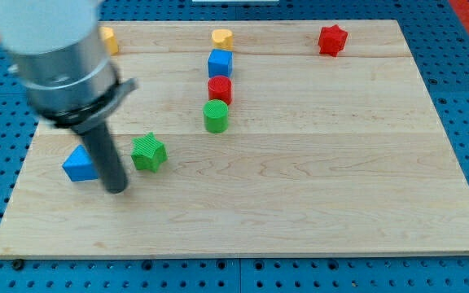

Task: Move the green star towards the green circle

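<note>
The green star (148, 152) lies on the wooden board at the view's left of centre. The green circle (216, 116) stands up and to the right of it, just below a red circle (220, 89). My tip (117, 188) is on the board just below and to the left of the green star, a short gap away. It stands right beside a blue triangle (78, 165), which the rod partly hides.
A blue cube (220, 63) and a yellow block (222, 37) line up above the red circle. A red star (331, 39) sits at the view's top right. A yellow block (107, 39) shows at the top left, partly behind the arm.
</note>
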`<act>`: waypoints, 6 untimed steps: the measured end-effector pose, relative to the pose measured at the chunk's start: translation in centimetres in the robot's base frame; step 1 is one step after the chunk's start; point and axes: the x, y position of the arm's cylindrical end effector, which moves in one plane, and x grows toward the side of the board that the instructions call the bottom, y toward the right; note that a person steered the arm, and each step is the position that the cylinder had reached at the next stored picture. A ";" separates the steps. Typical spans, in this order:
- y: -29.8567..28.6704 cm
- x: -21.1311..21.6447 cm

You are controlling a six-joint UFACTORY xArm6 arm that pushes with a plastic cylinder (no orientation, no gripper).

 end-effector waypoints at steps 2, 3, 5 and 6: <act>1.3 -4.0; 1.6 -5.8; 3.2 -3.1; 4.2 -6.1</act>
